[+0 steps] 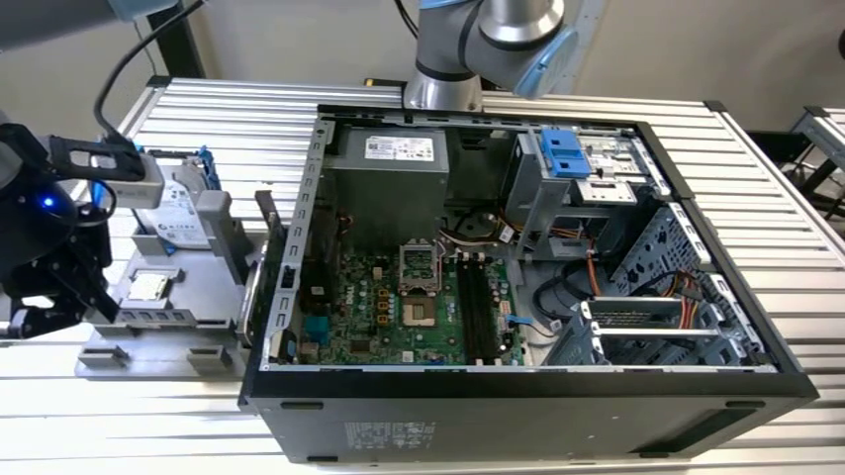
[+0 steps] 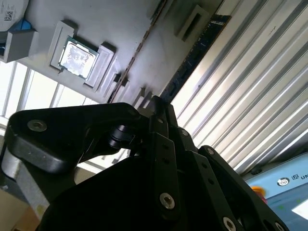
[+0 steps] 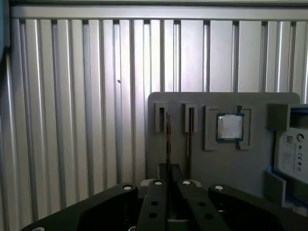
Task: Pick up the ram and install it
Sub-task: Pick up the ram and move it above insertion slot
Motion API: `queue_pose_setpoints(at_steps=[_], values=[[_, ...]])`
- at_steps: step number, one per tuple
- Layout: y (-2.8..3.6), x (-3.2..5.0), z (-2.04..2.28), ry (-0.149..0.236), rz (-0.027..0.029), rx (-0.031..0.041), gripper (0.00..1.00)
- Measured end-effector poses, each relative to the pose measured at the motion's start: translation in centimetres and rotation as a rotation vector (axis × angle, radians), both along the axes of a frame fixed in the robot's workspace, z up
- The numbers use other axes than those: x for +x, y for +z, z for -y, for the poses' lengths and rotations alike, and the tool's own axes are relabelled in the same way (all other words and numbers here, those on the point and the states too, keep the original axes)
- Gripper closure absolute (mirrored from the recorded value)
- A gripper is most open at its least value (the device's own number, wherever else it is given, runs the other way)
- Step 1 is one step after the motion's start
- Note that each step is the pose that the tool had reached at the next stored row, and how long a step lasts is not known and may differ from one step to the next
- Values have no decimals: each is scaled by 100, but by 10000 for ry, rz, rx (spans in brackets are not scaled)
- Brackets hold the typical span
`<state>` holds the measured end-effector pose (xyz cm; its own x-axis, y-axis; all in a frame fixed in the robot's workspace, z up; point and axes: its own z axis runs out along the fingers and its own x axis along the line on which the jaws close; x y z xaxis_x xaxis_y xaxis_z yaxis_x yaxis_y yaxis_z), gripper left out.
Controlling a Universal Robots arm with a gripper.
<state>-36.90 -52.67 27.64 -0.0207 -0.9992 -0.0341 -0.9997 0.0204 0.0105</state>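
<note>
My hand (image 3: 168,183) is closed narrow on the ram (image 3: 167,137), which is held on edge above the grey holder (image 3: 226,168), on the exterior view's left of the case (image 1: 528,391). I judge it light, stiff and brittle: grip its flat faces, squarely.

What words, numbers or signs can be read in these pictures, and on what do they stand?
Light-blue panel: "UR" and "UN", cut off.
Power supply sticker: too small to read.
Hard drive label: a square code; the print is too small to read.
Computer case sticker: blurred.
</note>
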Motion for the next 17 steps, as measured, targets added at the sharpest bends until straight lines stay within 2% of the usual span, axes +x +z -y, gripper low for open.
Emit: queue_pose_setpoints(at_steps=[6,17], values=[[43,0,0,0,0,0,100],[164,0,0,0,0,2,100]])
